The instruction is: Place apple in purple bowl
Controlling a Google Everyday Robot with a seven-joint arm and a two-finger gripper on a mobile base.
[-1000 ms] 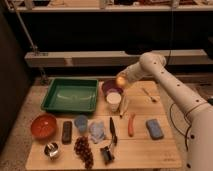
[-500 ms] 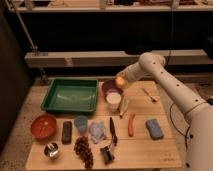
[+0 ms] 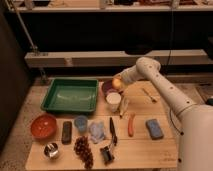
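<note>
Bowls number three on the wooden counter: one red bowl at the left front, one small metal bowl just in front of it, and one purple bowl towards the back, right beside the single green tray. Cups number two, a white cup just in front of the purple bowl and a blue cup nearer the front. One apple, yellow-orange, sits in the claw, whose fingers are closed on it; it hangs over the right edge of the purple bowl, and whether it touches the rim cannot be told. The white arm reaches in from the right. Singles make up the rest: one carrot lying lengthwise right of centre, one blue sponge to its right, one bunch of dark grapes at the front, one dark bar-shaped thing between the red bowl and the blue cup, one dark knife, and one pale utensil near the back right.
</note>
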